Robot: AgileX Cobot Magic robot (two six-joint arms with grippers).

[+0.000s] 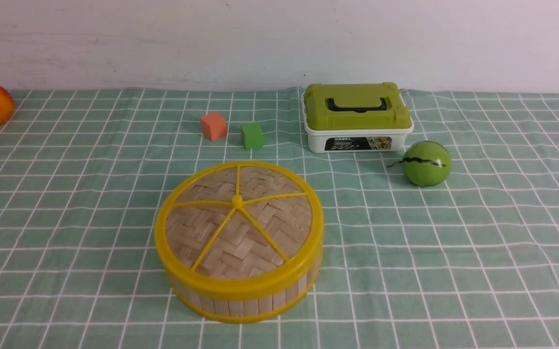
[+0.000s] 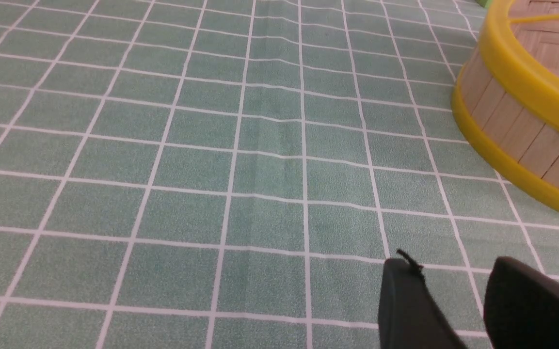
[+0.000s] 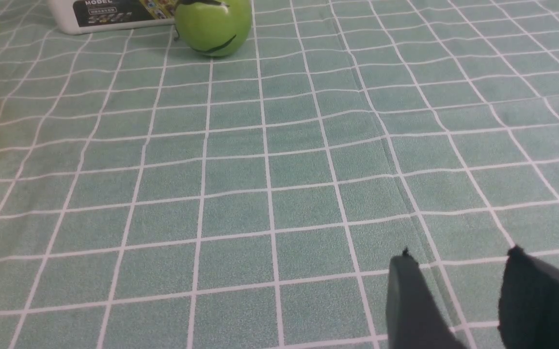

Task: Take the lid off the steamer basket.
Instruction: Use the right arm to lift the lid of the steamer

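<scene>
Green checked cloth (image 1: 454, 242) covered the table. The left gripper (image 2: 449, 266) and the right gripper (image 3: 458, 257) each hung low over it, fingers parted, holding nothing. Toward the near edge, midway between the sides, the lid (image 1: 238, 220) sat squarely on the steamer basket (image 1: 250, 303), neither gripper touching it.

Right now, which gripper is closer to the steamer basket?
Left, likely. The left gripper is open beside the steamer basket, large in its wrist view; the right gripper sees only a sliver of it, farther off.
</scene>
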